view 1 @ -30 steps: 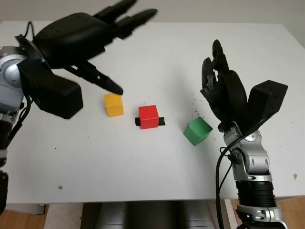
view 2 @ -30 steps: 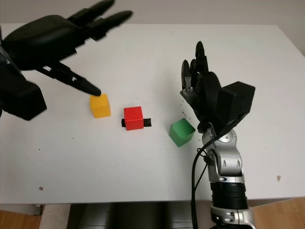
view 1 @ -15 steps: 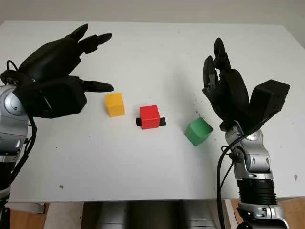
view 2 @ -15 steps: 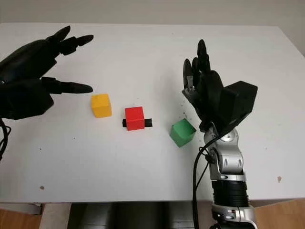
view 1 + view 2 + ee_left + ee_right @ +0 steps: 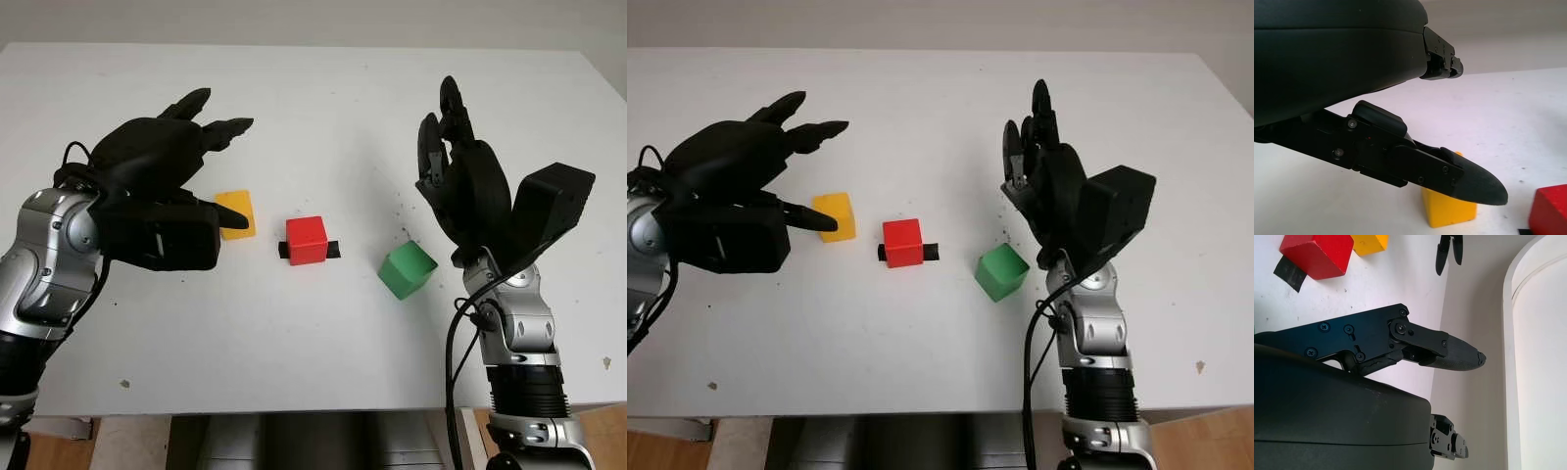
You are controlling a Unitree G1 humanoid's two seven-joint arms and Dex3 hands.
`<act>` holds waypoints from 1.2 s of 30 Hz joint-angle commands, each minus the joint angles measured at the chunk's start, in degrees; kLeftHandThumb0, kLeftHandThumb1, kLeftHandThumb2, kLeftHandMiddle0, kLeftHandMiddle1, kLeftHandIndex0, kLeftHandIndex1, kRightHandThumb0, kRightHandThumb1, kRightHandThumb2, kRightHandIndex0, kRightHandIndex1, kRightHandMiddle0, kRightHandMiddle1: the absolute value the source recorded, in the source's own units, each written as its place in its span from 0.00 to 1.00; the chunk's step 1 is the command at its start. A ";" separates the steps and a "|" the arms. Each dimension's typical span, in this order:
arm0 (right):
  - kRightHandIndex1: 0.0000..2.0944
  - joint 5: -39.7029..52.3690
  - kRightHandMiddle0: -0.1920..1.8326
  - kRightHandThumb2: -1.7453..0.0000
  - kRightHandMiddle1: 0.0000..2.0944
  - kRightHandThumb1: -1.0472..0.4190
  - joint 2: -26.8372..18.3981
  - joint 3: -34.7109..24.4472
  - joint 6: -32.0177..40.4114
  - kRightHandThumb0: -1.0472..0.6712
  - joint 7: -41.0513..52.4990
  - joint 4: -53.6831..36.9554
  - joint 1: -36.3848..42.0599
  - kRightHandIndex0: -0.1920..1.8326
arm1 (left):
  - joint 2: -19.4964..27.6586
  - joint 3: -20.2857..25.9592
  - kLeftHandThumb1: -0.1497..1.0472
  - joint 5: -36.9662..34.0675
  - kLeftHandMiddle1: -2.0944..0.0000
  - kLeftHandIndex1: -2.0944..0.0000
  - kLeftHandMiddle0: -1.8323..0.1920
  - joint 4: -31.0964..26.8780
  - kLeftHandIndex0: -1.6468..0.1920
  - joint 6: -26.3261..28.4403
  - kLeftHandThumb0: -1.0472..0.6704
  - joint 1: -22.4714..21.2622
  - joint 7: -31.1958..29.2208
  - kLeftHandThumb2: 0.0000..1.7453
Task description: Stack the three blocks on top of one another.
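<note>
Our left robot hand (image 5: pixel 167 186), open and holding nothing, hovers at centre left just beside the yellow block (image 5: pixel 236 212). We should straddle it squarely before closing; red block (image 5: pixel 307 240) centre, green block (image 5: pixel 407 270) right, right robot hand (image 5: pixel 460 186) open.

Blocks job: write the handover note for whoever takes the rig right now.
Left hand: open, holding nothing, raised over the table at the yellow block, one finger across its near side in the eye views; it does not touch the block.
Right hand: open, holding nothing, raised just behind and to the right of the green block.
Blocks: yellow, red block and green sit apart in a rough row on the white table, each on the tabletop. The red one sits on a strip of black tape.
Done: nothing stacked yet.
Left: grasp a block, stack all three.
</note>
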 commanded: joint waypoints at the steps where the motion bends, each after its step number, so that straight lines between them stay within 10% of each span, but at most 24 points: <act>1: 0.00 0.08 0.00 0.63 0.00 0.00 -0.23 -0.17 -0.87 0.26 0.11 -0.12 -0.25 0.00 | -0.18 -0.94 1.00 1.77 0.97 0.96 0.97 0.63 0.80 -0.54 0.07 0.35 1.50 0.04; 13: 0.00 0.20 0.00 0.62 0.00 0.00 -0.56 -0.30 -0.67 0.27 0.64 -0.41 0.17 0.00 | -2.64 -5.00 0.98 14.58 0.97 0.97 0.96 2.04 0.79 3.66 0.10 1.15 5.14 0.03; 32: 0.00 0.40 0.00 0.62 0.00 0.00 -1.00 -0.39 0.22 0.27 1.02 -1.41 0.51 0.00 | -4.93 -6.81 0.99 15.19 0.97 0.93 0.92 7.57 0.71 2.30 0.12 1.83 9.42 0.03; 36: 0.00 0.15 0.00 0.62 0.00 0.00 -0.94 -0.25 0.41 0.27 0.73 -1.64 0.46 0.00 | -5.33 -6.90 1.00 15.51 0.97 0.78 0.88 8.68 0.70 2.45 0.12 1.57 11.12 0.03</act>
